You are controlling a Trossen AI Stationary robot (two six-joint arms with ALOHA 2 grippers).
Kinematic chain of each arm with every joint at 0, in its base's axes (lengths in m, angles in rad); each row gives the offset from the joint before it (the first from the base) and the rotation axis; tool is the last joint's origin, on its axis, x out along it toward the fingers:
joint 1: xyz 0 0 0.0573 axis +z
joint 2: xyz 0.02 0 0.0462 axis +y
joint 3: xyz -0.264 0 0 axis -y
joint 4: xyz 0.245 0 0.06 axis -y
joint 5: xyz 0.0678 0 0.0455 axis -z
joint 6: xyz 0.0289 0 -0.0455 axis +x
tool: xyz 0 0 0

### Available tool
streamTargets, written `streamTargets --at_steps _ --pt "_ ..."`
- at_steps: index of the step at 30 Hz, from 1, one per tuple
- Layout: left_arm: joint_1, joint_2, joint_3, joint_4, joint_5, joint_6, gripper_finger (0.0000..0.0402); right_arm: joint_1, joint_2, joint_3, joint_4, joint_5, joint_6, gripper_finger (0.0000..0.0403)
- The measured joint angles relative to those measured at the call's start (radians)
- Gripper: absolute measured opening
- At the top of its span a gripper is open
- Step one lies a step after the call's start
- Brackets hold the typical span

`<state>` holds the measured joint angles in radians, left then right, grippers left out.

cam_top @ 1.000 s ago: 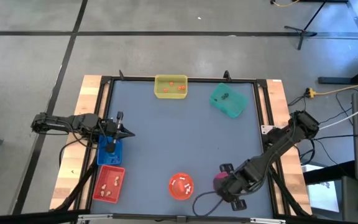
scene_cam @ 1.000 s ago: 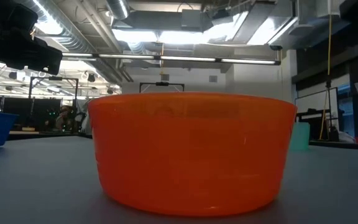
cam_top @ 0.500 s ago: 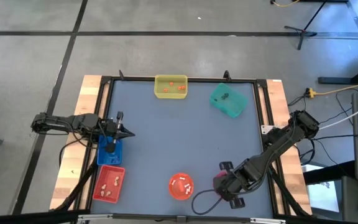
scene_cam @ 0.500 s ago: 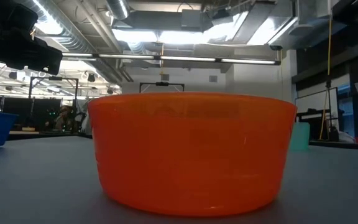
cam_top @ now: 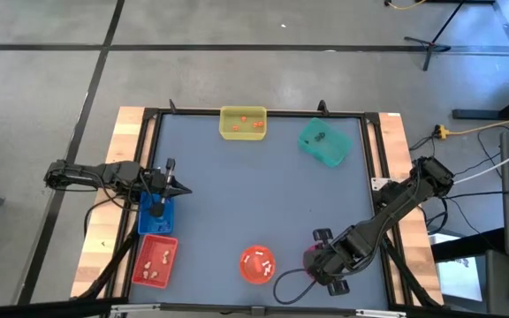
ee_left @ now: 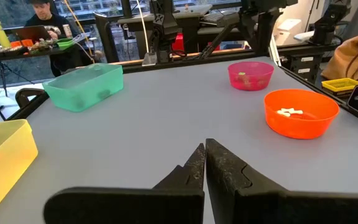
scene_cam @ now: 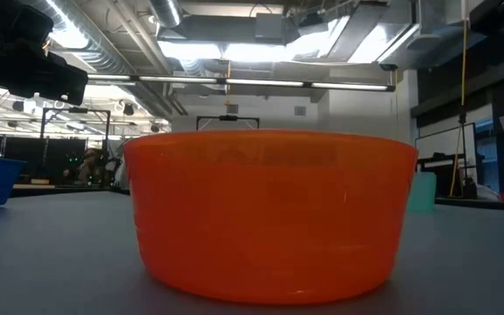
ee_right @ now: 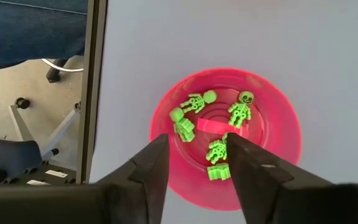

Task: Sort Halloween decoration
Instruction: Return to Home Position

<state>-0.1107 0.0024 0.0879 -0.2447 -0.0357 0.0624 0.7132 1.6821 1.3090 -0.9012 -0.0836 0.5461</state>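
Observation:
Several green skeleton trinkets [ee_right: 241, 111] of the Halloween decoration lie in a pink bowl [ee_right: 278, 112] near the table's near right corner. My right gripper [ee_right: 197, 158] hangs open just above that bowl, pointing steeply down, with its fingers over either side of the trinkets; in the high view it hides most of the bowl [cam_top: 310, 257]. My left gripper [ee_left: 204, 163] is shut with nothing in it. It rests level at the table's left edge, above a blue tray [cam_top: 155, 215].
An orange bowl [cam_top: 257, 264] with white pieces stands left of the pink bowl. A red tray [cam_top: 155, 262] with beige pieces is at the near left. A yellow tray [cam_top: 242, 123] with orange pieces and a teal tray [cam_top: 323, 141] with a dark piece stand along the far edge.

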Motion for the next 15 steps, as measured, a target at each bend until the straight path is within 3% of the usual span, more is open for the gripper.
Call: streamTargets --at_steps 11,15 --pt "0.000 0.000 0.000 0.000 0.000 0.000 0.0000 -0.043 0.000 0.000 0.000 -0.007 -0.030 0.0013" --pt "0.000 0.000 0.000 0.000 0.000 0.000 0.0000 -0.087 0.000 0.000 0.000 -0.040 -0.082 0.0015"
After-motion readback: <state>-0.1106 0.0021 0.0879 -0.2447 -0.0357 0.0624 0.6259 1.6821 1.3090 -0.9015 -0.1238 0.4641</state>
